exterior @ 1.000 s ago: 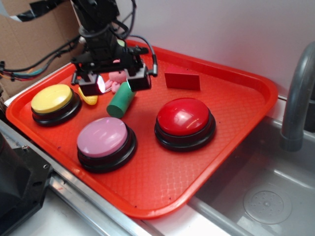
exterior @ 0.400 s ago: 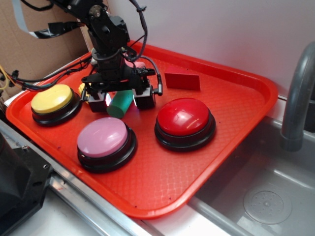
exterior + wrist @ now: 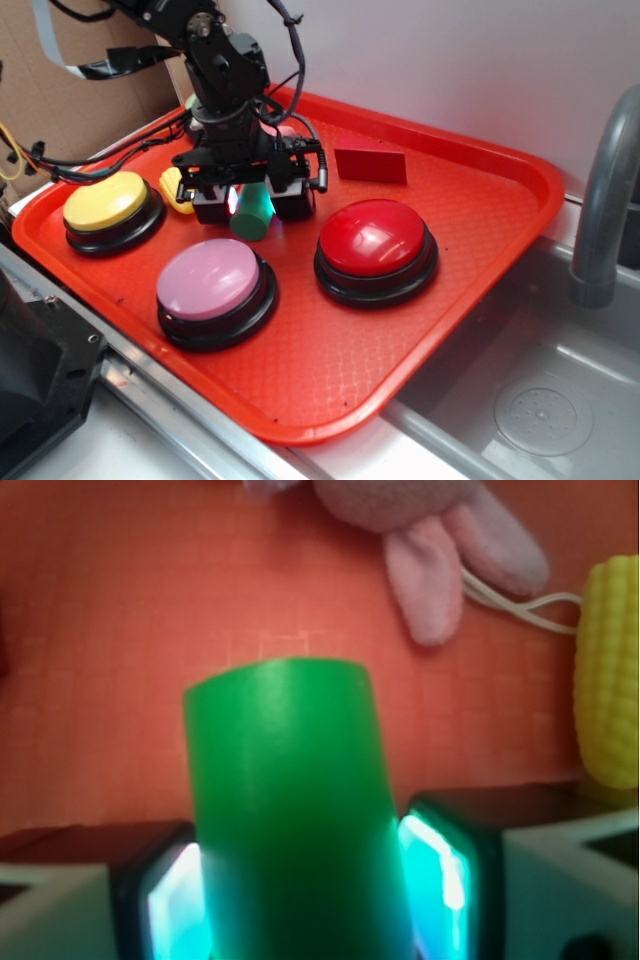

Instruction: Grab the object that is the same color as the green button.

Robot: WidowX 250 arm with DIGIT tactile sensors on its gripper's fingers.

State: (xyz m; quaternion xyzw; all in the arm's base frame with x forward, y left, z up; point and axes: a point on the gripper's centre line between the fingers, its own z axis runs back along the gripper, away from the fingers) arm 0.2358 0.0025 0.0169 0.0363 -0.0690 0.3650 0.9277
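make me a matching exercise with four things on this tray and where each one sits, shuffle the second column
Things:
1. green cylinder block
2. yellow-topped button
3. red wedge block
4. pink-topped button

Places:
A. near the tray's back edge, behind the red button
B. between the fingers of the gripper
C. at the tray's left end, beside the yellow corn toy
D. toward the tray's front edge, in front of the gripper

Pairs: 1-B, 2-C, 3-A, 4-D
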